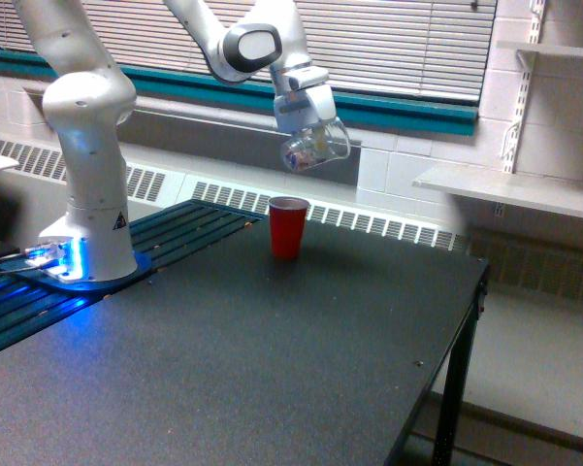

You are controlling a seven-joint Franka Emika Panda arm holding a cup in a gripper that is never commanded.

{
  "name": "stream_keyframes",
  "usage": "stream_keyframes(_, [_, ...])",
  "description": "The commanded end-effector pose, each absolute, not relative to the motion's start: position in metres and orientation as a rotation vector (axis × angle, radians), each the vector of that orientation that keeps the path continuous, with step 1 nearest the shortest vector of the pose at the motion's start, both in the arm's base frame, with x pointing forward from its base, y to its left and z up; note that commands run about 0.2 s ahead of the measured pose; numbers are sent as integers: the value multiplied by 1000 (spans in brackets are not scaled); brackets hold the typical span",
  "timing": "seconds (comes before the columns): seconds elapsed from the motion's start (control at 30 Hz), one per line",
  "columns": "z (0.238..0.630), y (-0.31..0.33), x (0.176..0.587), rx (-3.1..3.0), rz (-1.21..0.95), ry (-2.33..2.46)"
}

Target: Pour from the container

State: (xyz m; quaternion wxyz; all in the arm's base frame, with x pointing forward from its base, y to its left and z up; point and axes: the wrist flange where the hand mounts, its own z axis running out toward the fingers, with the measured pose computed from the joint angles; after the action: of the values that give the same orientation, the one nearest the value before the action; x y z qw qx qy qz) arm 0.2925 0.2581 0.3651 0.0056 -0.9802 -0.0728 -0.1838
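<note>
end effector (308, 131): clamped on the container, high above the table
container (315, 148): clear cup, tilted on its side, pinkish bits inside; in the air just above the red cup
red cup (288, 226): upright on the table (272, 369), far side
arm base (89, 233): exterior view's left, blue glow

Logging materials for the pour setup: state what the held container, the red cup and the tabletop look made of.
Container in the claw: clear, probably plastic; the wall shows through it, and small bits inside.
Red cup: opaque, smooth red with a pale rim, likely thin plastic.
Tabletop: dark, matte, finely speckled; laminate or rubbery coating, can't tell which.
</note>
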Motion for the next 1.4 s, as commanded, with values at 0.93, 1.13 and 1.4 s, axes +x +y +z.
stream_keyframes(0.93, [328, 248, 226, -3166, -405, -185])
stream_keyframes(1.13, [328, 252, 223, -3175, -380, -215])
stream_keyframes(1.4, [317, 256, 218, -3203, -316, -255])
